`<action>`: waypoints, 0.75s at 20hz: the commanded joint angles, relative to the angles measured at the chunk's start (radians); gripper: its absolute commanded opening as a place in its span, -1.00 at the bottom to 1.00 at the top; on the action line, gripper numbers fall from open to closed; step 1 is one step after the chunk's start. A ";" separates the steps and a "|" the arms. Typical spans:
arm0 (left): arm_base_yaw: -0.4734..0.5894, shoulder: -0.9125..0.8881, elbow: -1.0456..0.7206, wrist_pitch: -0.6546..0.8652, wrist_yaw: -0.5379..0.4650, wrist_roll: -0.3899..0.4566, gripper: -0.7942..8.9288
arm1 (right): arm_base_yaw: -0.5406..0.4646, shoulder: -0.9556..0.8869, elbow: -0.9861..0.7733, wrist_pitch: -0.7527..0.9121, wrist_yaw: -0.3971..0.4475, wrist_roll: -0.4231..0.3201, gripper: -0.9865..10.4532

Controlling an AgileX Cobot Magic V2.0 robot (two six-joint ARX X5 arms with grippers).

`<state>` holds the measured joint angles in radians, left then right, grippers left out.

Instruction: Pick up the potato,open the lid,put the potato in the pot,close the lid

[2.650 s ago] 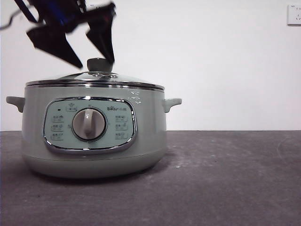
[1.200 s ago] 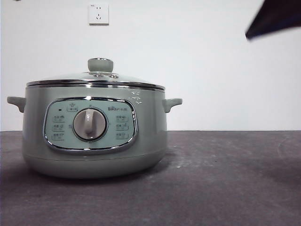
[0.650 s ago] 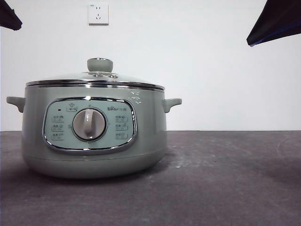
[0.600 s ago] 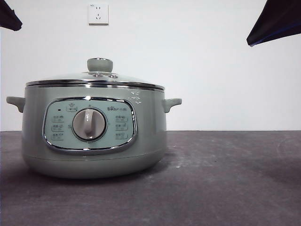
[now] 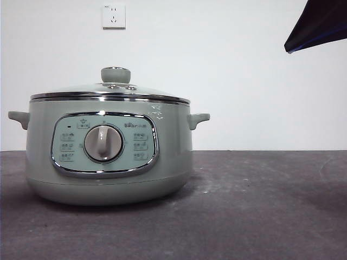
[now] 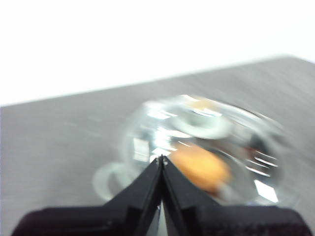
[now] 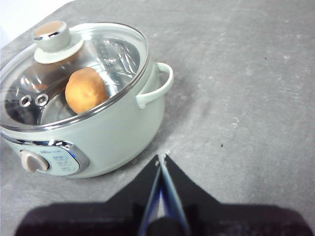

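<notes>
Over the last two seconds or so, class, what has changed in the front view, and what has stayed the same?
A gripper that hung open around the lid's knob has lifted away and left the view; its dark tip, seen briefly at the top left corner, has gone too. Another arm's tip came in at the top right corner. Both the left gripper and right gripper are shut and empty. The lid stayed closed on the pot, potato inside.

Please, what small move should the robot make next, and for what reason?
Probably none beyond parking both arms. The potato already lies inside the pot, and the lid sits closed on the rim. The left gripper and right gripper are shut, empty and clear of the pot, so the task looks finished.
</notes>
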<state>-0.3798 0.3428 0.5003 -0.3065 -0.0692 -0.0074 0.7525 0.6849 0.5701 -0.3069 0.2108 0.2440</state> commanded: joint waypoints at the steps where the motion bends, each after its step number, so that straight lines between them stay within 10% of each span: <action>1: 0.094 -0.065 -0.117 0.117 -0.003 0.014 -0.84 | 0.000 -0.001 -0.003 0.006 0.005 0.010 -0.83; 15: 0.293 -0.341 -0.497 0.177 0.078 0.002 -0.84 | 0.000 -0.001 -0.003 0.006 0.004 0.010 -0.83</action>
<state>-0.0906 0.0051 0.0181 -0.1444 0.0059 -0.0078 0.7525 0.6849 0.5701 -0.3069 0.2108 0.2440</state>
